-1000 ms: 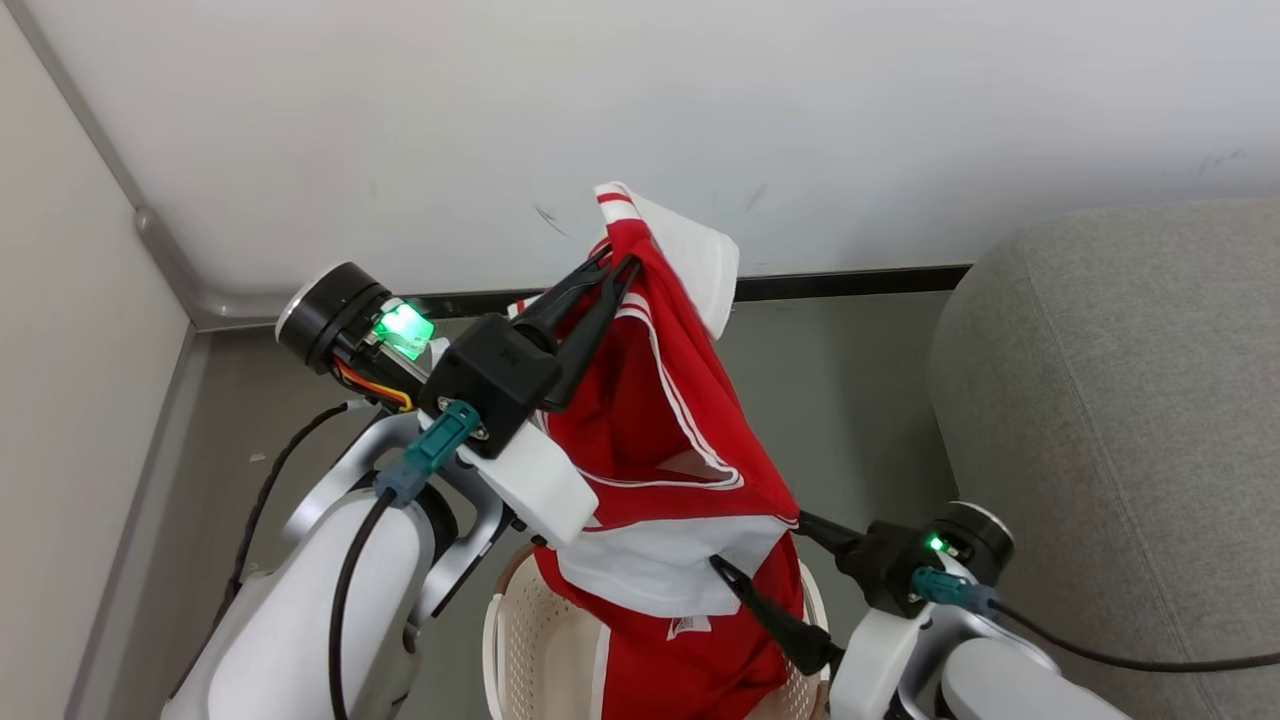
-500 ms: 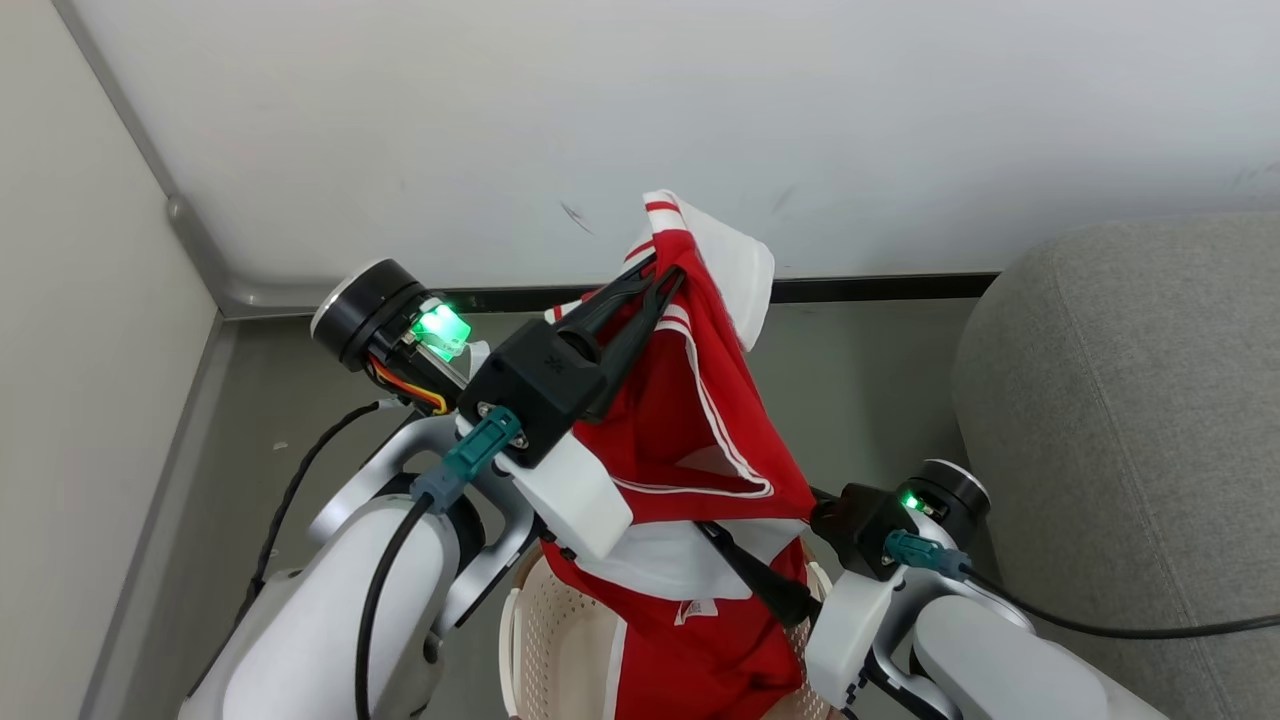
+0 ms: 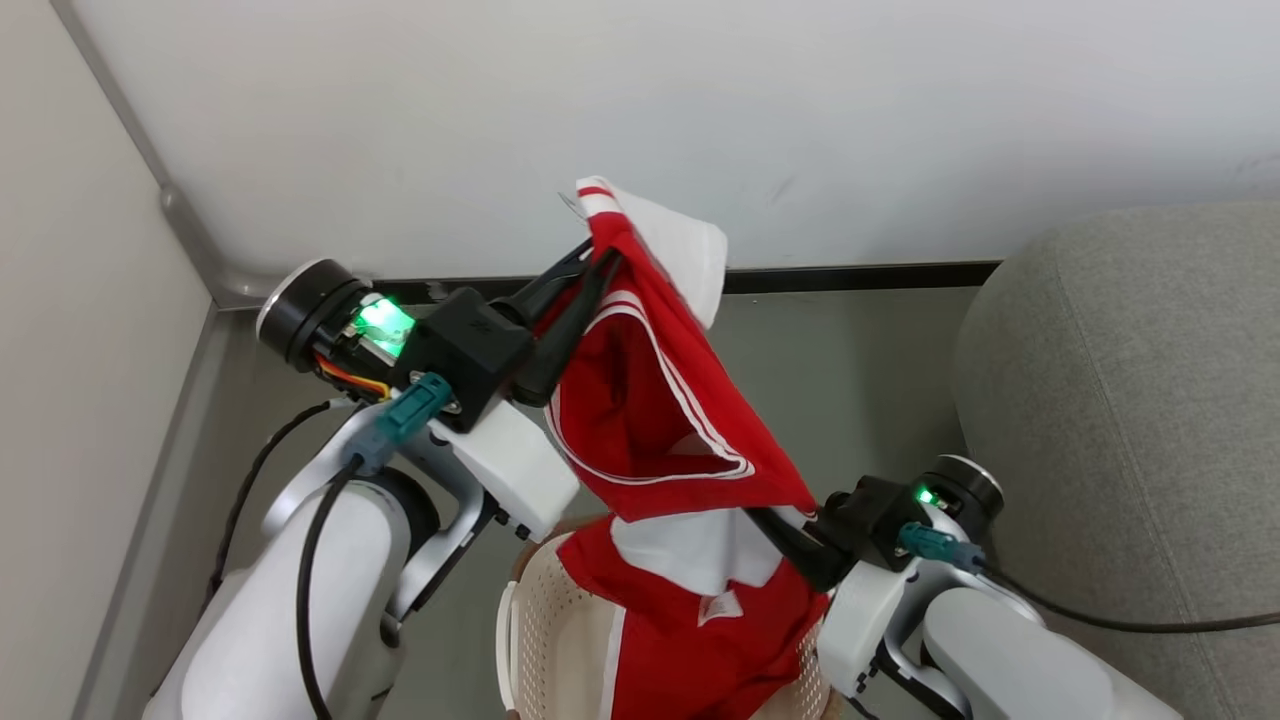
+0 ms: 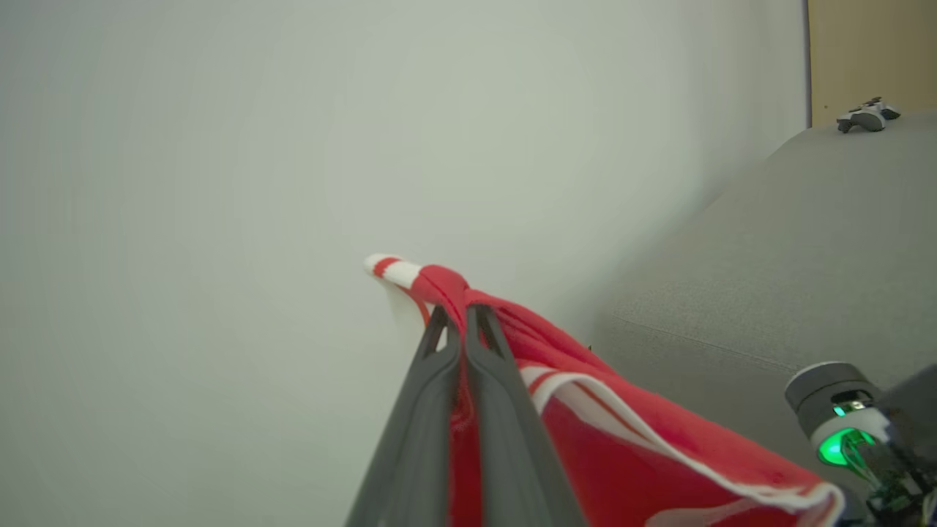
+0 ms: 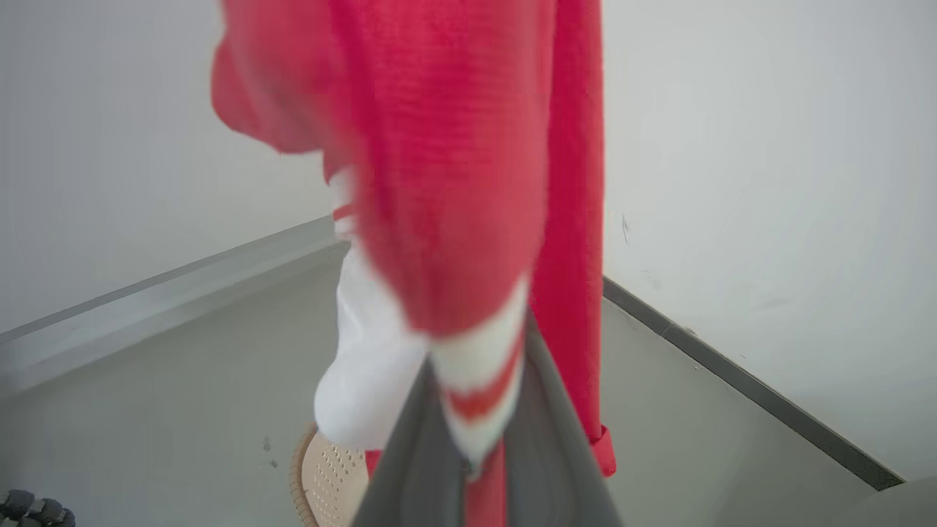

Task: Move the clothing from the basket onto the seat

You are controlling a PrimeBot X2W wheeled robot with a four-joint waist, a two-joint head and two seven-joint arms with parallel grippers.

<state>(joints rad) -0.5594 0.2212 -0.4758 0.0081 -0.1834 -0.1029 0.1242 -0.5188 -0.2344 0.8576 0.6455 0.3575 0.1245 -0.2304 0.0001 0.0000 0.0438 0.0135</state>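
Note:
A red and white garment, the clothing [image 3: 650, 420], hangs in the air above the cream basket [image 3: 545, 640] at the bottom of the head view. My left gripper [image 3: 598, 258] is shut on its upper hem, high near the wall; the left wrist view shows the fingers [image 4: 439, 395] pinching red fabric [image 4: 622, 454]. Lower right, my right gripper [image 3: 770, 520] is shut on the clothing's lower white-striped edge [image 5: 476, 395]. The garment's bottom still dips into the basket [image 5: 322, 479]. The grey seat [image 3: 1130, 430] stands at the right.
A white wall [image 3: 700, 120] with a dark baseboard [image 3: 860, 278] runs close behind the arms. A side wall [image 3: 70, 350] closes off the left. Grey floor [image 3: 850, 380] lies between basket and seat. A small controller [image 4: 867, 116] rests on the far seat.
My right gripper has closed on the garment's lower edge. The left gripper kept its grip and shifted slightly left, stretching the garment between both grippers.

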